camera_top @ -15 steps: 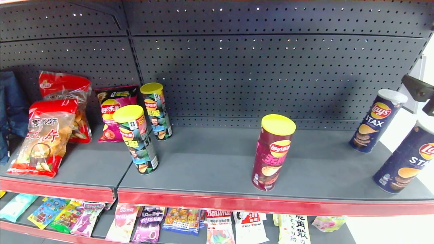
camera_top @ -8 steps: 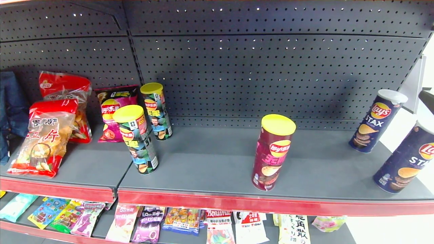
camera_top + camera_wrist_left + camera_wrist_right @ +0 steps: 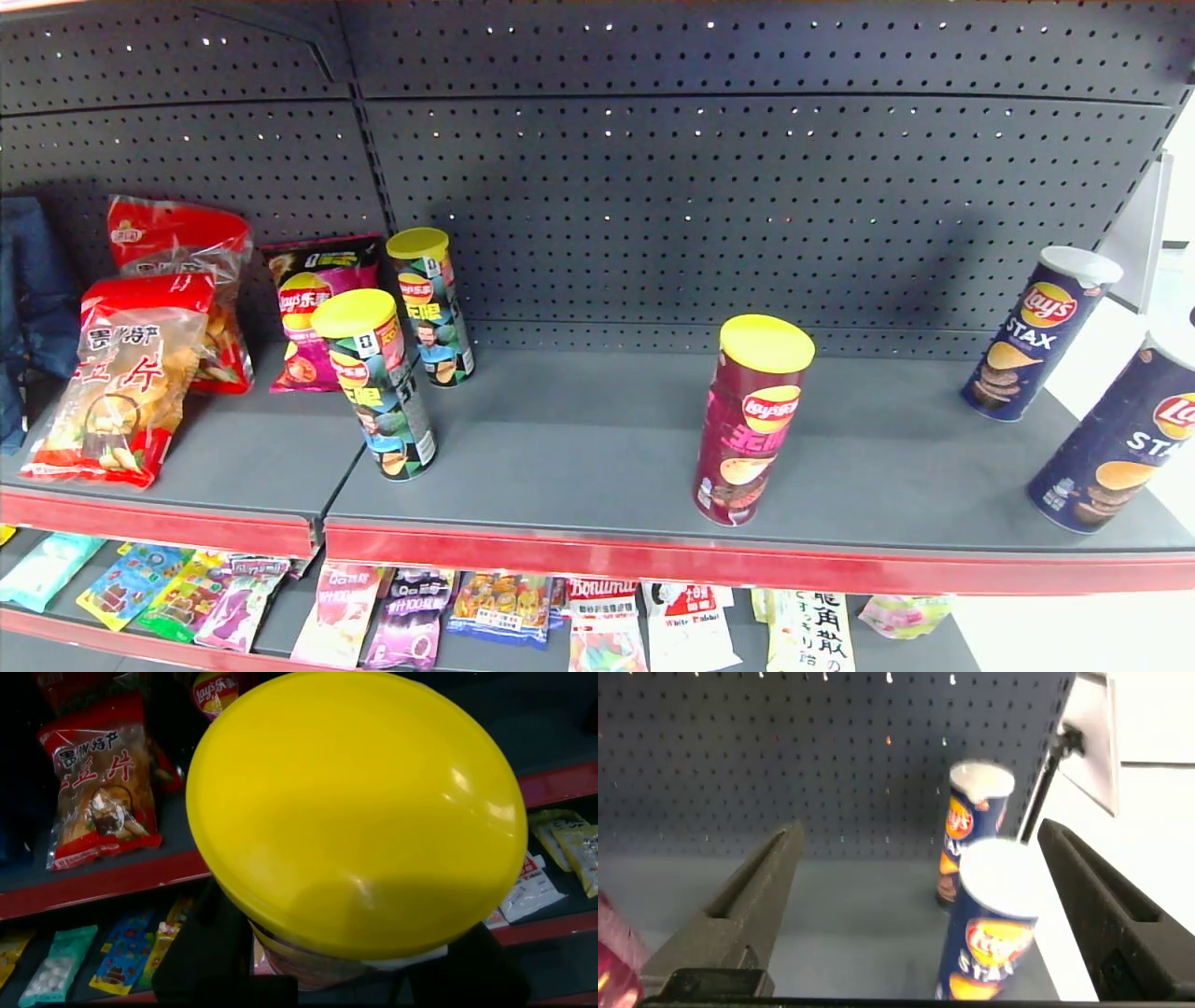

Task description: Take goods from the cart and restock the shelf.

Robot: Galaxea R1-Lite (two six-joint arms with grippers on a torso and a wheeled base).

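1. Yellow-lidded cardboard crisp tube point(image 3: 355, 812) is clamped in the left hand point(image 3: 346, 957), held in front of the grey metal shelf point(image 3: 579, 439) with its red front lip — not yet set down.
2. Standing shelved: maroon yellow-capped tube point(image 3: 752, 420), near teal patterned tube point(image 3: 378, 383), rear dark-blue tube point(image 3: 1036, 331), front dark-blue tube point(image 3: 1116, 439).
3. Right hand point(image 3: 920, 835) gapes wide and empty, facing the blue pair.
4. Bare shelf lies between the teal and maroon tubes — probably the easiest slot, though either neighbour could be knocked.

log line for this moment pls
left gripper holding yellow-lidded can | right gripper open, facing blue can | maroon can upright on shelf
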